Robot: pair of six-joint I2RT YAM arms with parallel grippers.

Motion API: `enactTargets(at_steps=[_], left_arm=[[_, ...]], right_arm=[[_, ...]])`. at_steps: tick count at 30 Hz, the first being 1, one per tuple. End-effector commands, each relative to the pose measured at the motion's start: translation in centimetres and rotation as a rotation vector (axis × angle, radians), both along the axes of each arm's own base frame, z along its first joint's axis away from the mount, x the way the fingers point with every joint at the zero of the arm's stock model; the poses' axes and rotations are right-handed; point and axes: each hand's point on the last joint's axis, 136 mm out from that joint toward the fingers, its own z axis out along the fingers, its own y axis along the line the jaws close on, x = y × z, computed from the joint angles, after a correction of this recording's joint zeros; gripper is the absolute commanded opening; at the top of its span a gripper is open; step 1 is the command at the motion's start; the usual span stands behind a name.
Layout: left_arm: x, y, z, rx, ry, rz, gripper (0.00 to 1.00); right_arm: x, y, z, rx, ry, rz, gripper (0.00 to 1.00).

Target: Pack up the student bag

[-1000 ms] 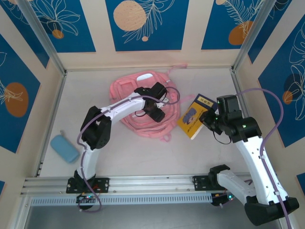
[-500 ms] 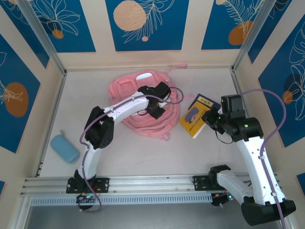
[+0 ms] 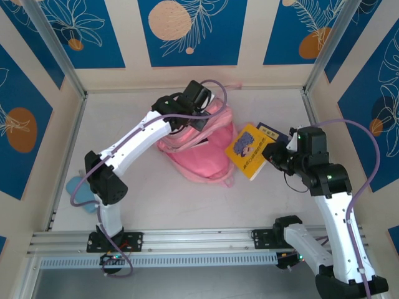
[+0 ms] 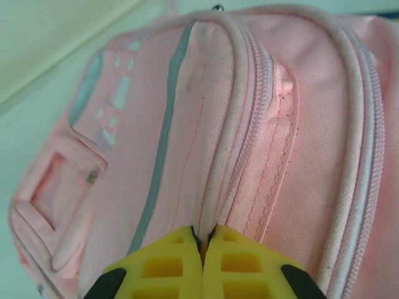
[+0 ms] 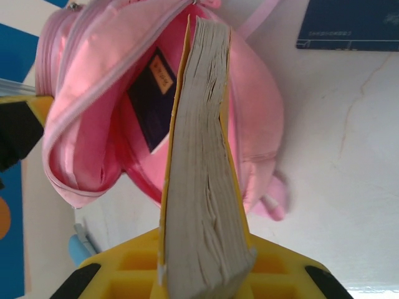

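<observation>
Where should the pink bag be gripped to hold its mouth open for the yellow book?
Pinch the upper lip of the main opening beside the zipper, coming from above. The student bag is soft and slumps, so lifting that lip holds the mouth open toward the yellow book. The left end effector is shut there.

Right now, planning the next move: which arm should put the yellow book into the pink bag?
Right. The right gripper clamps the yellow book beside the open student bag; the left gripper is shut on its fabric.

Left arm (image 3: 134, 140) stretches forward with jaws pinched shut; right arm (image 3: 340, 208) bent, jaws clamped.
</observation>
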Motion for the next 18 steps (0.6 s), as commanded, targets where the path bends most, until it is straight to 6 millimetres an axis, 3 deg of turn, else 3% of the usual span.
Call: enactTargets(at_steps=[1,7,18], left_arm=[[1.1,-0.4,5.9,-0.153,-0.124,0.064,0.0],[1.3,-0.9,7.1,-0.205,-0.137,0.076,0.0],[1.5,-0.5,6.8,-0.209,-0.124,0.107,0.0]], right_arm=[[0.7,2.6,1.7,0.141,-0.081,0.104,0.0],[3.3,6.4,1.1,0.428,-0.085,0.176,0.0],[10.5,10.4,-2.8,0.613,-0.023,0.06,0.0]])
